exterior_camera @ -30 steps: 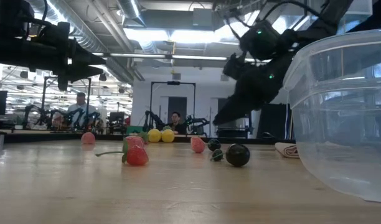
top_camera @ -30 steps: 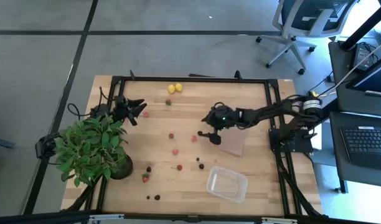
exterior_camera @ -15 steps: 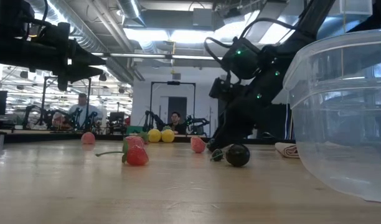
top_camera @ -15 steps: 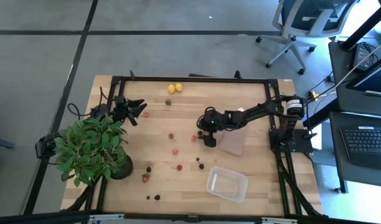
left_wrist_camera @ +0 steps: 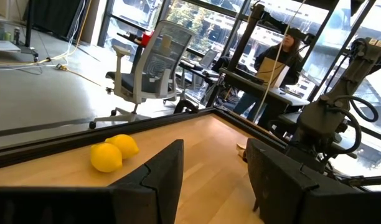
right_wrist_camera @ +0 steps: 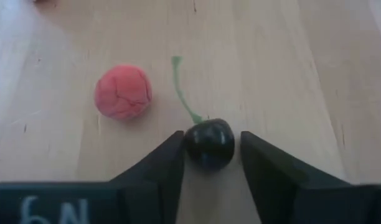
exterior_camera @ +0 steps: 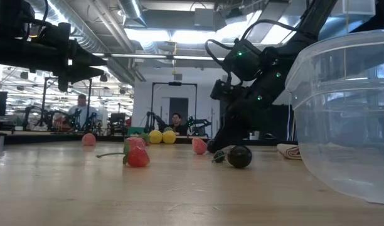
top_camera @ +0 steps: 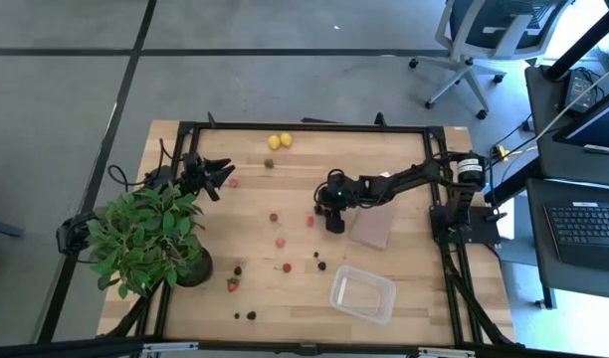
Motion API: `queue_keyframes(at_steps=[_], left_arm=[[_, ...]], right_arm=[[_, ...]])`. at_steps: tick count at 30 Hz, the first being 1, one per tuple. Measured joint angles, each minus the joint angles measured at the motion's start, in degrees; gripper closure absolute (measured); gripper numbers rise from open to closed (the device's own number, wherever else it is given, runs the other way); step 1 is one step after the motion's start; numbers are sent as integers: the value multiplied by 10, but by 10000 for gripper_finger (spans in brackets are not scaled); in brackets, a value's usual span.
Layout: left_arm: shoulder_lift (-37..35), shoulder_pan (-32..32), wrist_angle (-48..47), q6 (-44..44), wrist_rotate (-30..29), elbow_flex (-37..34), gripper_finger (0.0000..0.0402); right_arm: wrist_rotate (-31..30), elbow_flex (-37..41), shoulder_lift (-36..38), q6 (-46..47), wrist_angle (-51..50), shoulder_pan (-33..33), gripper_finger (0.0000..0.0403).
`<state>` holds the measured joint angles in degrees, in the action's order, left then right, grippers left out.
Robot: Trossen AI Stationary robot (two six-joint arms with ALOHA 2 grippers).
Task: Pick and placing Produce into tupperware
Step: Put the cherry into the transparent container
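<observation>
Near the worktop's [top_camera: 404, 149] middle, the right gripper [right_wrist_camera: 210, 163] is reaching down with its fingers [right_wrist_camera: 160, 163] closing around a dark cherry-like fruit [right_wrist_camera: 209, 143] beside a red berry [right_wrist_camera: 123, 92] — the tupperware [top_camera: 363, 294] is sitting well apart near the front edge — while the left gripper [left_wrist_camera: 210, 171] is hovering beside the potted plant [top_camera: 145, 239], fingers spread.

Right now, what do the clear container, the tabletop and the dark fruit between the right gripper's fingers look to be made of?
Container: transparent plastic, glossy, with the room showing through its wall. Tabletop: light wood with visible grain, matte. Dark fruit: smooth and shiny with a thin green stem; probably a plastic replica, though the look leaves that open. The right gripper brackets it.
</observation>
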<state>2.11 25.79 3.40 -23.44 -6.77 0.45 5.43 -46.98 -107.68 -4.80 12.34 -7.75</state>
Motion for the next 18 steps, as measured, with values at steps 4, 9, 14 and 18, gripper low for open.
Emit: queue_keyframes(at_steps=[4, 9, 14, 18], left_arm=[[0, 0, 0, 0, 0, 0, 237], [0, 0, 0, 0, 0, 0, 237], [0, 0, 0, 0, 0, 0, 237], [0, 0, 0, 0, 0, 0, 237]], right_arm=[[1, 0, 0, 0, 3, 0, 280], [1, 0, 0, 17, 3, 0, 292], [1, 1, 3, 47, 5, 0, 290], [9, 5, 42, 88, -31, 2, 291]])
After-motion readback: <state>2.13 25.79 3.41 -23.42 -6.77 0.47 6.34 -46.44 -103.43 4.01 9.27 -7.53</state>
